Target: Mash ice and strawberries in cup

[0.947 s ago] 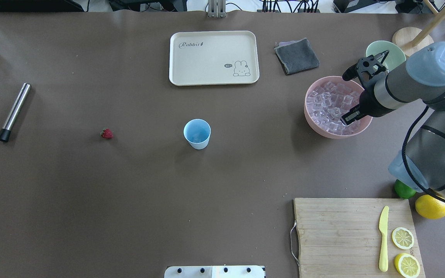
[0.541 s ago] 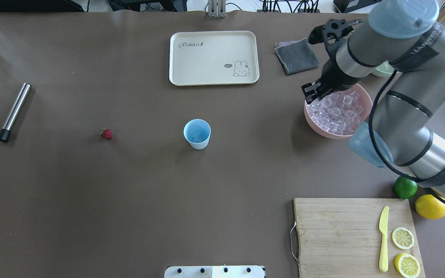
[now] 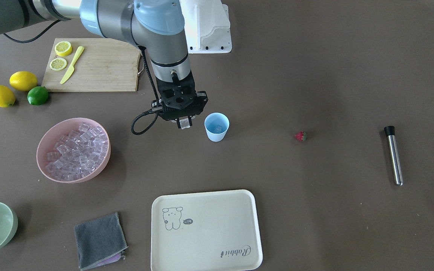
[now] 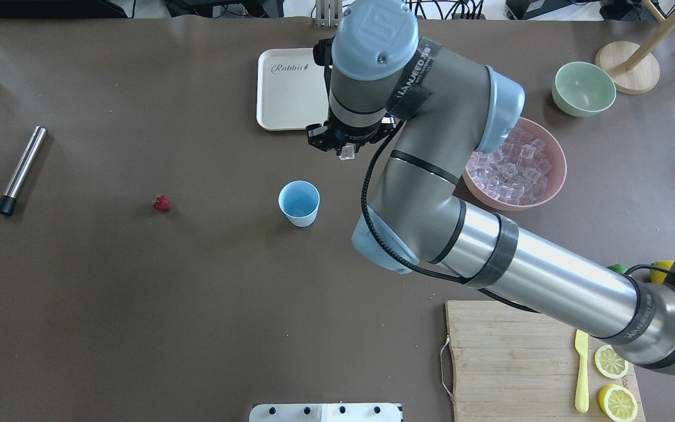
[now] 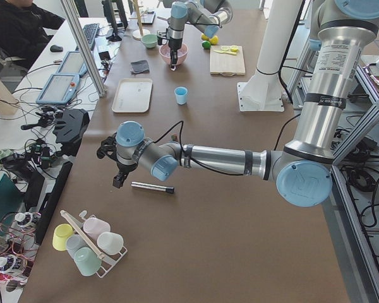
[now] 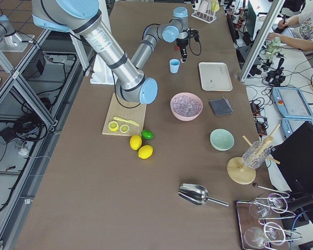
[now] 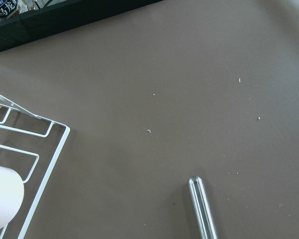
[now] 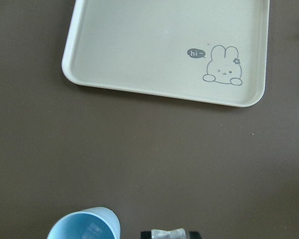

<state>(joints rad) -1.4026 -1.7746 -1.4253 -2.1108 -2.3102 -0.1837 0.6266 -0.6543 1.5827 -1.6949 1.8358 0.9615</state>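
The light blue cup [image 4: 299, 203] stands upright mid-table; a clear cube seems to lie inside it [image 8: 92, 230]. My right gripper [image 4: 346, 152] is shut on one ice cube [image 3: 185, 124] and hangs above the table just beside the cup [image 3: 216, 127], on its far right side. The cube shows between the fingers in the right wrist view [image 8: 170, 233]. More ice [image 4: 513, 170] fills the pink bowl [image 4: 510, 205]. The strawberry [image 4: 162, 203] lies alone left of the cup. My left gripper [image 5: 117, 182] hovers by the steel muddler [image 5: 151, 187]; I cannot tell whether it is open or shut.
A cream rabbit tray [image 4: 290, 88] lies beyond the cup, partly under my right arm. A grey cloth [image 3: 100, 240], a pale green bowl [image 4: 583, 88], a cutting board [image 4: 507, 357] with a knife and lemon slices, lemons and a lime [image 3: 38, 95] sit on the right side.
My right gripper has left the pink bowl with an ice cube and swung left across the table to beside the cup. The cup and the strawberry have not moved.
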